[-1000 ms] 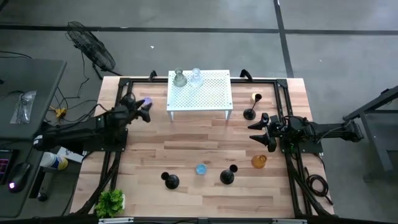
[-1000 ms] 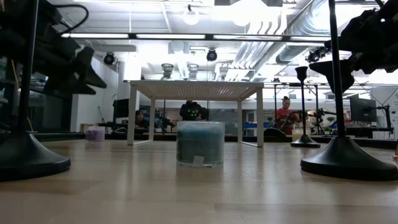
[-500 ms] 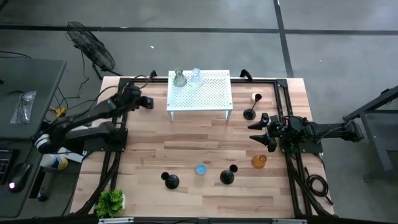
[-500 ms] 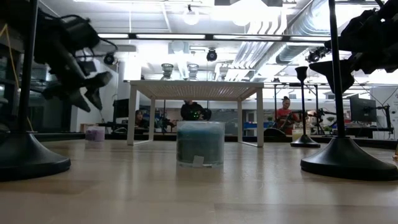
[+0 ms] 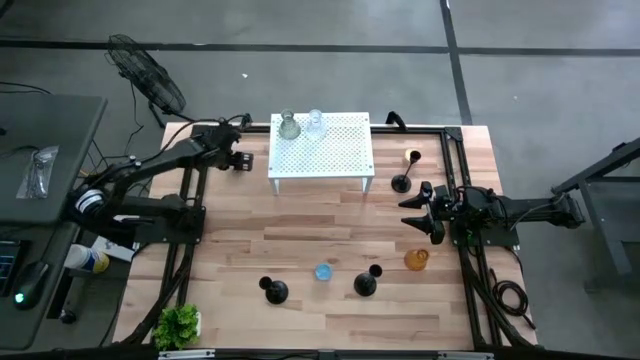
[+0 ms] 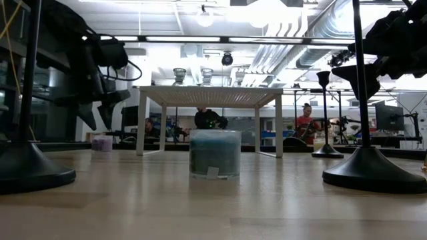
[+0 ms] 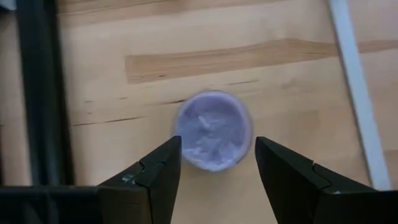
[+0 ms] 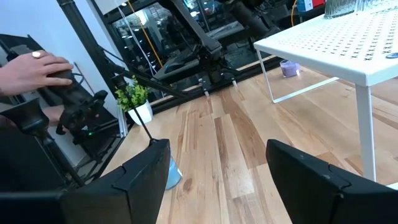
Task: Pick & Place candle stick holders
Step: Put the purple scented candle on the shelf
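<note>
Two hands spread | left hand (image 7: 216, 163) over purple cup (image 7: 213, 129) | stand (image 5: 322, 146) beside

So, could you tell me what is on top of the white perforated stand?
Two glass cups, greenish and clear, stand at the rear left of the white perforated stand. Whatever lies beneath its top is hidden from above.

— What's different?
— The left gripper (image 5: 238, 160) now sits further toward the frame's top, beside the stand (image 5: 322, 146), hanging open above the purple cup (image 7: 213, 130).
</note>
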{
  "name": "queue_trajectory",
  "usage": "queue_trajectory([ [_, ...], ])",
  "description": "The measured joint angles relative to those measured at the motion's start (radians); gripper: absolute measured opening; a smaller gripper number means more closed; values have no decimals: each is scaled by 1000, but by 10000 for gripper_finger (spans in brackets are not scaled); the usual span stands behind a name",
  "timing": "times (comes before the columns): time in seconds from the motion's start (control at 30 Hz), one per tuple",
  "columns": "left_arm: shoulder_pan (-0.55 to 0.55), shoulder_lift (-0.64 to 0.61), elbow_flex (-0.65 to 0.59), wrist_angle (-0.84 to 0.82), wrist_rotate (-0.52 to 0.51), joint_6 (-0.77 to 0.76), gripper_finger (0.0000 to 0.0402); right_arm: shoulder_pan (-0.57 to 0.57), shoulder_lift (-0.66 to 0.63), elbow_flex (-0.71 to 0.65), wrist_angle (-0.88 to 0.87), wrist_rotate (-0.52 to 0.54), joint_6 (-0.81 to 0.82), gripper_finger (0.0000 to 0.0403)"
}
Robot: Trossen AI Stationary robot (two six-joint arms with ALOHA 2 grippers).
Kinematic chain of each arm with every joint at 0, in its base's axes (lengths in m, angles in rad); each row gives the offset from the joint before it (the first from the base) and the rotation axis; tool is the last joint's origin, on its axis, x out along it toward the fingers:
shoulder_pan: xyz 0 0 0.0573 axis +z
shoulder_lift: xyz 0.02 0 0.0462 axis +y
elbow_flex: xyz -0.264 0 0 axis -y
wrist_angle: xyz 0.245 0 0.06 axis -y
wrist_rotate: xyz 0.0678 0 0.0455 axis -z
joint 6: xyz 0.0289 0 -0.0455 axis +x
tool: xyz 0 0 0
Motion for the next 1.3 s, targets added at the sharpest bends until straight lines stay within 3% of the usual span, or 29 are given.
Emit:
queue_trajectory([
  [0.47, 95, 2, 5, -45, -15, 29, 200, 0, 0, 0, 0, 0, 0, 260],
  [1.3, 96, 77, 5, -42, -56, 1, 200, 0, 0, 0, 0, 0, 0, 260],
])
